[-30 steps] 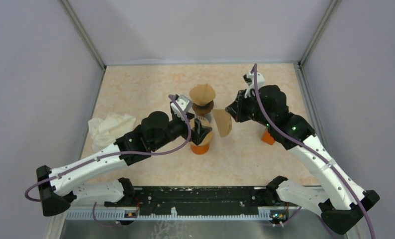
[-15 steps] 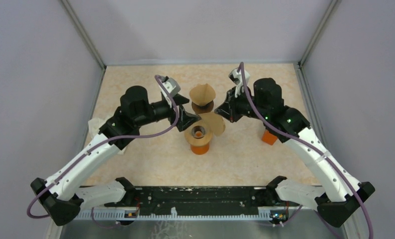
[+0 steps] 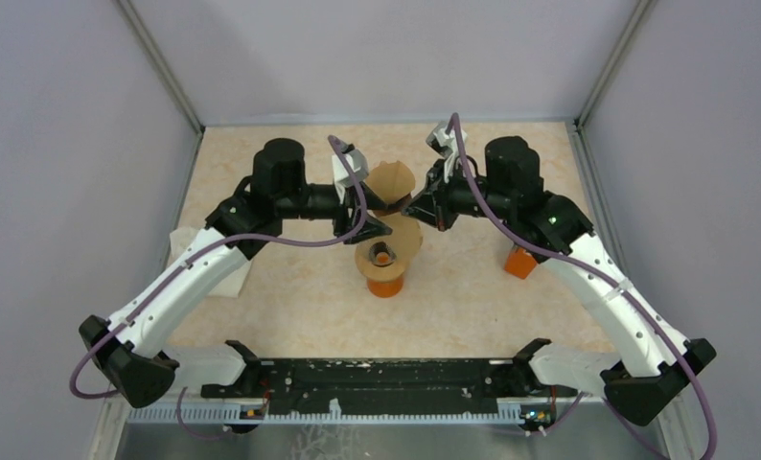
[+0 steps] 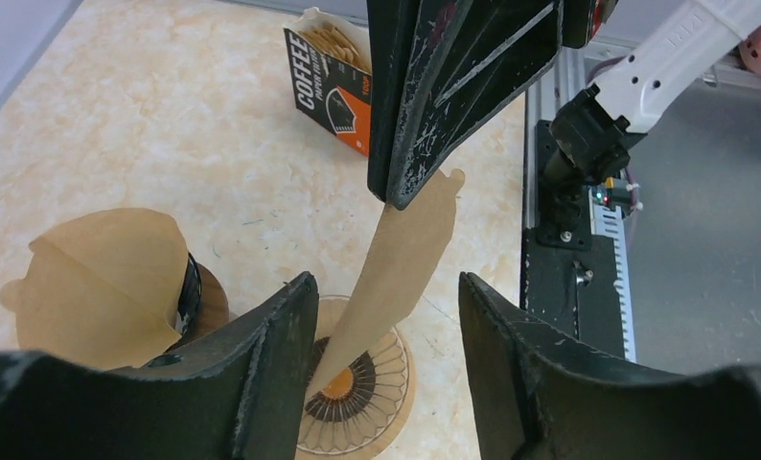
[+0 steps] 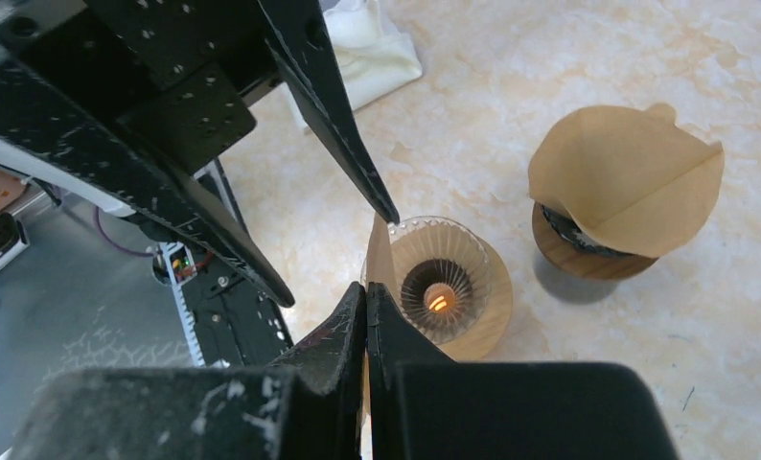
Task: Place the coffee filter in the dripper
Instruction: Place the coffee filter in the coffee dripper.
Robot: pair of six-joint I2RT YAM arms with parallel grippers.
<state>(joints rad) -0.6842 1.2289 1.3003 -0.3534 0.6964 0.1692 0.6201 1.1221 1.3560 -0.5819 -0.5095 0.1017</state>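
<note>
Right fingers (image 5: 343, 331): pinched shut on the filter's (image 4: 407, 244) upper edge.
Left fingers (image 4: 281, 321): partly open, straddling the filter, gripping nothing.
Filter: flat, hanging tilted, with its lower tip well above the dripper's (image 5: 444, 287) rim.
Dripper: mid-desk (image 3: 233, 144), below both.
Nearer arm: right.

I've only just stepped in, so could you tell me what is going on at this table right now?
The right gripper is shut on a folded brown coffee filter, pinching its upper edge so it hangs over the glass dripper. The left gripper is open, its jaws on either side of the filter without gripping it. The filter is not yet seated in the dripper. A second dripper nearby already holds paper.
</note>
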